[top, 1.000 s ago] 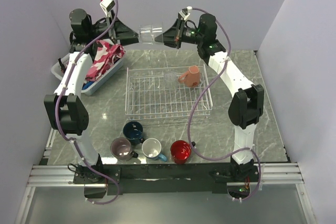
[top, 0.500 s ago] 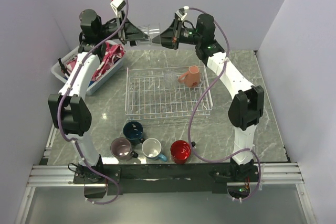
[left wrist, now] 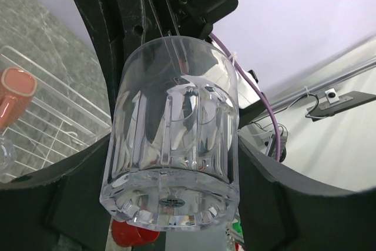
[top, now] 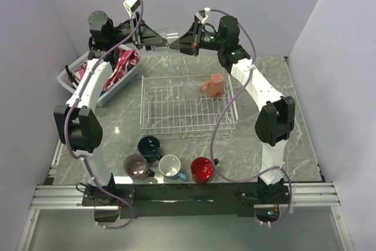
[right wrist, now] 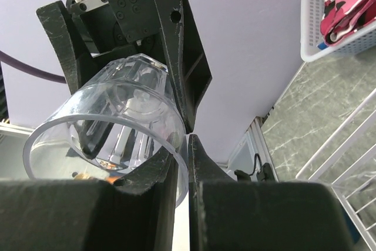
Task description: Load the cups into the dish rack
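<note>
A clear glass [top: 171, 36] hangs in the air above the far end of the table, between both grippers. My left gripper [top: 158, 39] is shut on its sides near the base [left wrist: 173, 139]. My right gripper [top: 183, 43] pinches its rim [right wrist: 111, 127], one finger inside and one outside. The white wire dish rack [top: 176, 113] holds a salmon mug [top: 212, 86] upside down and a second clear glass [top: 189, 86]. The navy [top: 149, 147], mauve [top: 136, 166], light blue [top: 170, 166] and red [top: 201, 169] mugs stand on the table near my bases.
A white plastic basket [top: 71, 80] with pink cloth [top: 117, 66] sits at the far left, just below my left arm. Walls close in on the left, back and right.
My left gripper has moved to the right and a little up and closed on the glass. My right gripper has stayed closed on the rim. The mugs and rack have not moved.
</note>
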You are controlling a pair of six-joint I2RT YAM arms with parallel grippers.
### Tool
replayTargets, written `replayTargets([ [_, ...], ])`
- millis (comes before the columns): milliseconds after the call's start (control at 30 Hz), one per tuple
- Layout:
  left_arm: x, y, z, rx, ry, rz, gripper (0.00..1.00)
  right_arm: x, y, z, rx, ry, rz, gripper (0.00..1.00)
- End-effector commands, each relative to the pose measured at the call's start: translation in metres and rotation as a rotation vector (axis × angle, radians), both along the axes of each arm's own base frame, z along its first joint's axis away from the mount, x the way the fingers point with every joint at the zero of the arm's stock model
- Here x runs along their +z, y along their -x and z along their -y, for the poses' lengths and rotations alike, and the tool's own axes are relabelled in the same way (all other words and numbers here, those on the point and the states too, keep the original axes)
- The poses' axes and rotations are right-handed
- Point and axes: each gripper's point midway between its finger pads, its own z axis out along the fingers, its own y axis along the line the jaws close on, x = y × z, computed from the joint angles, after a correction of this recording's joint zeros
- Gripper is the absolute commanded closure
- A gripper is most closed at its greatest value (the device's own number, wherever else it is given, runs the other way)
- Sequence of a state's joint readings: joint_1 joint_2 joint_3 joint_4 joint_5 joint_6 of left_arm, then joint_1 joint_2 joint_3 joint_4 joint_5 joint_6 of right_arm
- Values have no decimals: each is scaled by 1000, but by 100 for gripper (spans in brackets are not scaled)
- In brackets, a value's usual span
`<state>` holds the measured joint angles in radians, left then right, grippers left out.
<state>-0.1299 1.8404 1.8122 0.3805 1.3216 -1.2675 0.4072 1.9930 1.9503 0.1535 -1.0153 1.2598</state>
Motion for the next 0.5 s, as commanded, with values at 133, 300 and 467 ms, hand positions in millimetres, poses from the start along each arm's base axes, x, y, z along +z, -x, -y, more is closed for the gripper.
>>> replayTargets([
  [133,21,20,1,1,9,104,81,17,13,-11,14,-28,21,100],
  [300,15,17,-5,17,-23,106,99,13,11,-4,-13,19,12,46],
  [467,8,4,-34,85,-64,82,99,8,7,32,-97,60,41,35],
])
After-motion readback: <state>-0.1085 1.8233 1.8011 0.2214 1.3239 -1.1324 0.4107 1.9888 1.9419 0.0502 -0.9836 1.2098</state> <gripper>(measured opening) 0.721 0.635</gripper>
